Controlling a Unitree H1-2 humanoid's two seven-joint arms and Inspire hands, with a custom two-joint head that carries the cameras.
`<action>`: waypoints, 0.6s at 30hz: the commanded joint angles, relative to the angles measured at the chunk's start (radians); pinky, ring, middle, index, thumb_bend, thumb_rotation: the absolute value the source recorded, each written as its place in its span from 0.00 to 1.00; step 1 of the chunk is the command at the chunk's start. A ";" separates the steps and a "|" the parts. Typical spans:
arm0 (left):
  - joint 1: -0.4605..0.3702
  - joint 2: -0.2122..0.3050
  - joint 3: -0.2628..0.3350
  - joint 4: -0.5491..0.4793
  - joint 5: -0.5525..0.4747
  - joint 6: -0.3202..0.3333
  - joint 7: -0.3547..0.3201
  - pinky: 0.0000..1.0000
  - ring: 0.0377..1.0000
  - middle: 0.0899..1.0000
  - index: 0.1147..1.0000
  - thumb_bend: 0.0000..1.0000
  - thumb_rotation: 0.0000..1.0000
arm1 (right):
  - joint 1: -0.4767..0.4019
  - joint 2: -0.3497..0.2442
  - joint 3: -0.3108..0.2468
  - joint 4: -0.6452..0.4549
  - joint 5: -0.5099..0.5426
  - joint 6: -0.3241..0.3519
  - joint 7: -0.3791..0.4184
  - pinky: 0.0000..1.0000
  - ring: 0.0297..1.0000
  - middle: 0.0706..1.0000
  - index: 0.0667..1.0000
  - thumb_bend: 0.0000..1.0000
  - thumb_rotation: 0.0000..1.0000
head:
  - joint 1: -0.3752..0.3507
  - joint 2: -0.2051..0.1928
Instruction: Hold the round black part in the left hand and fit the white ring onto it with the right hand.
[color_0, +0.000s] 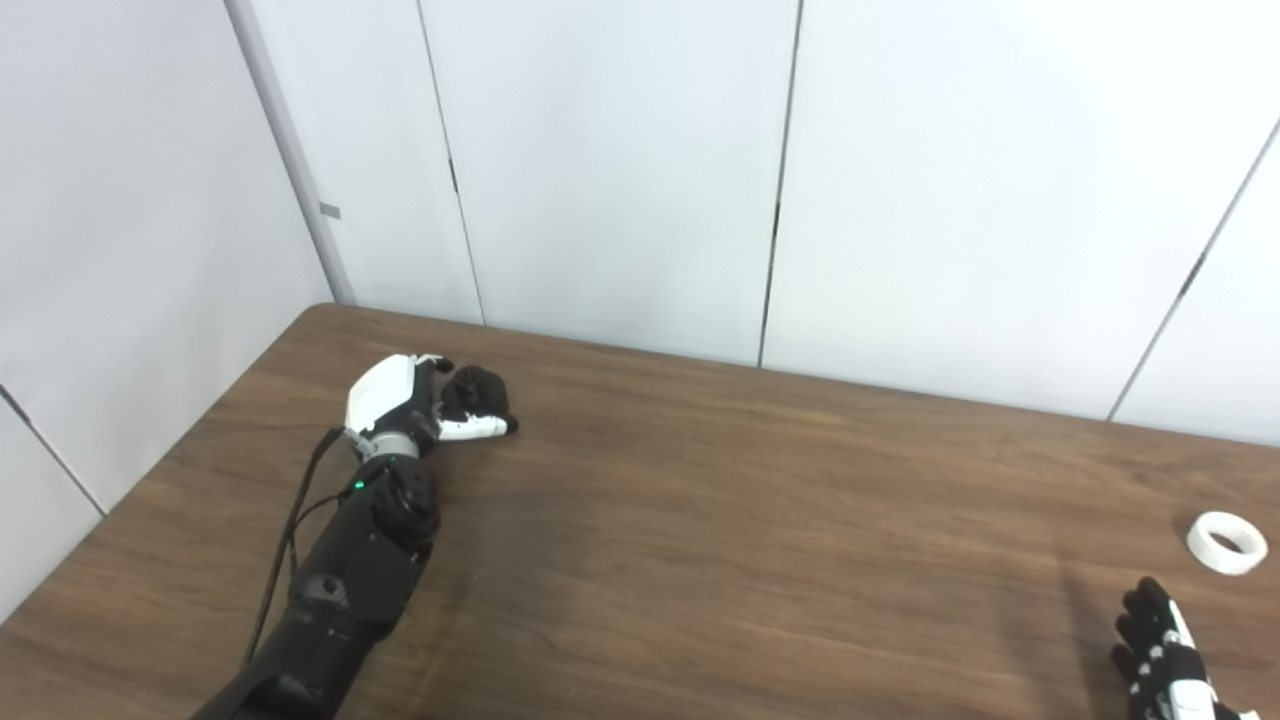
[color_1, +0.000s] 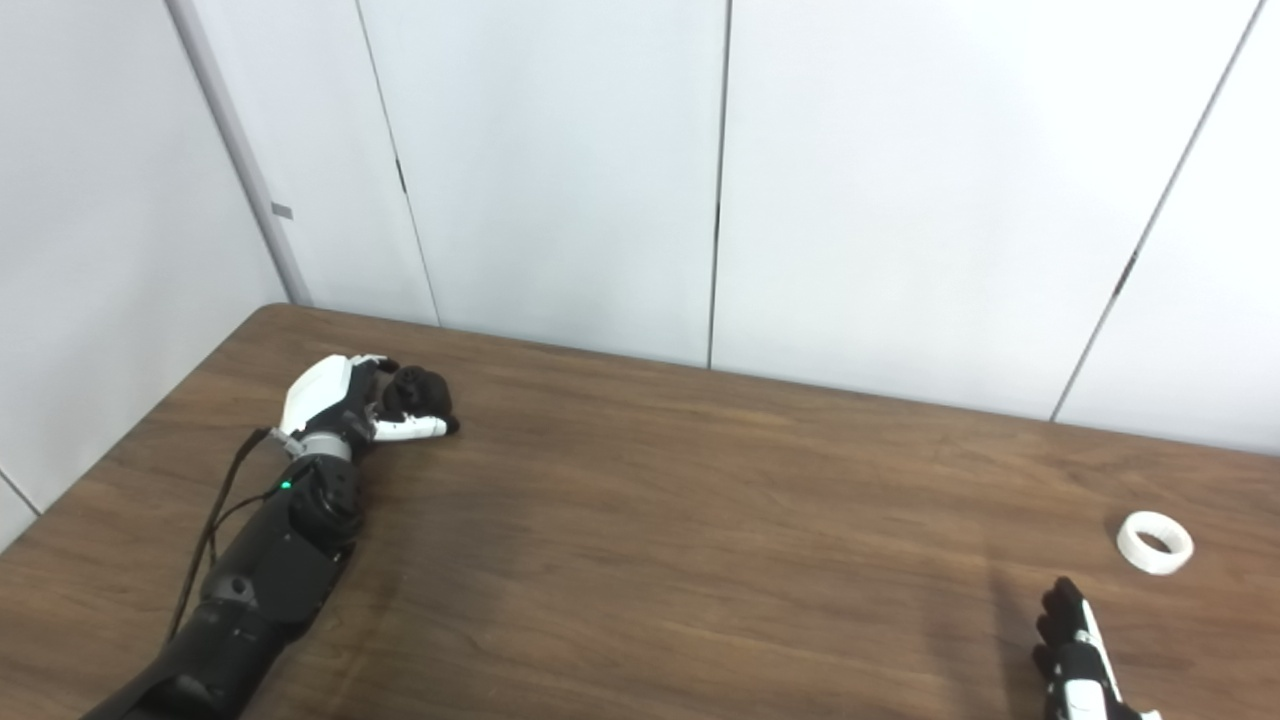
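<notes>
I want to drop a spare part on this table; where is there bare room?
The wide middle of the table, between the left hand closed around the black part and the white ring, is bare. Only the near right corner is tight, where the right hand sits just short of the ring.

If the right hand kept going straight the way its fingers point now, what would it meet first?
Probably bare table: the right hand points away from the robot, and the white ring lies slightly right of that line. Depth is uncertain.
</notes>
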 joint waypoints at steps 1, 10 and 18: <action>-0.049 0.038 0.003 -0.010 0.001 -0.012 0.030 1.00 0.99 0.94 0.79 0.96 0.32 | 0.009 -0.007 -0.001 -0.020 -0.003 -0.003 -0.002 1.00 1.00 1.00 1.00 0.54 1.00 | 0.000 0.002; -0.045 0.046 -0.008 -0.016 -0.002 -0.020 0.021 1.00 0.98 0.91 0.75 0.95 0.34 | 0.006 -0.005 0.000 -0.022 -0.006 0.001 -0.005 1.00 0.99 0.99 1.00 0.52 1.00 | -0.002 0.000; -0.048 0.049 -0.014 0.000 -0.023 -0.031 0.018 1.00 0.96 0.89 0.69 0.95 0.34 | 0.006 -0.004 -0.001 -0.022 -0.003 0.001 -0.006 1.00 0.99 0.99 0.99 0.52 1.00 | -0.004 0.000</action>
